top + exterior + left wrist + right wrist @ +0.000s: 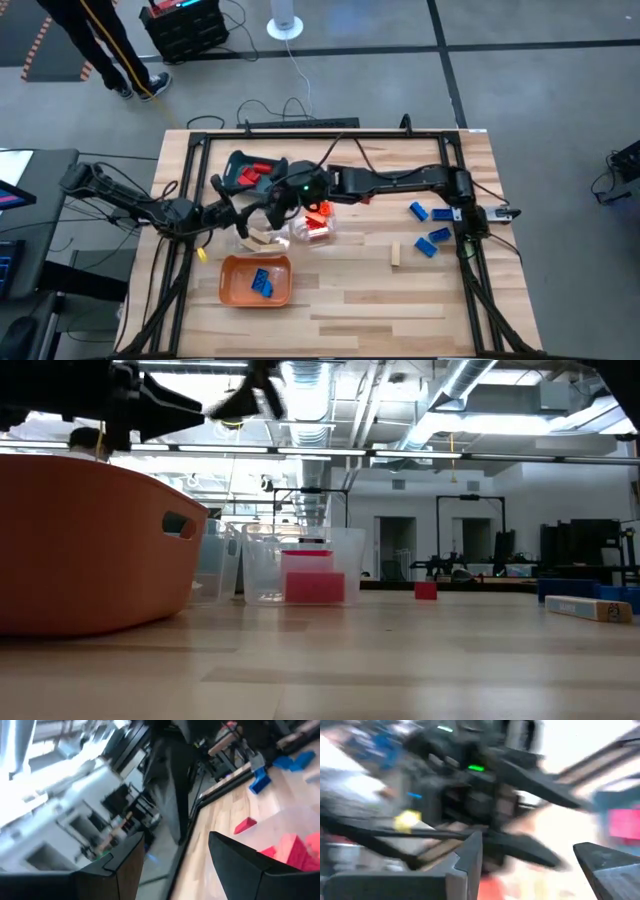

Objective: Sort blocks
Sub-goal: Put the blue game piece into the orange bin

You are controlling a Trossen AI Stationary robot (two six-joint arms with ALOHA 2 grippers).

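Blocks lie loose at three o'clock; my right gripper, fingers parted and empty, should retreat there carefully.

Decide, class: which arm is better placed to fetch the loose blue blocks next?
Right, probably. The blue blocks lie beside the right arm's base; the left claw is across the table, by the orange tray.

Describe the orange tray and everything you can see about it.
The orange tray sits upright on the wooden table, near its front edge on the left arm's side. It looks like smooth plastic, a rounded rectangle with sloping walls; the low view shows a handle slot cut near its rim. Inside lie blue blocks, at least two. Clear trays stand just behind it; whether they touch it cannot be told. Neither gripper touches it.
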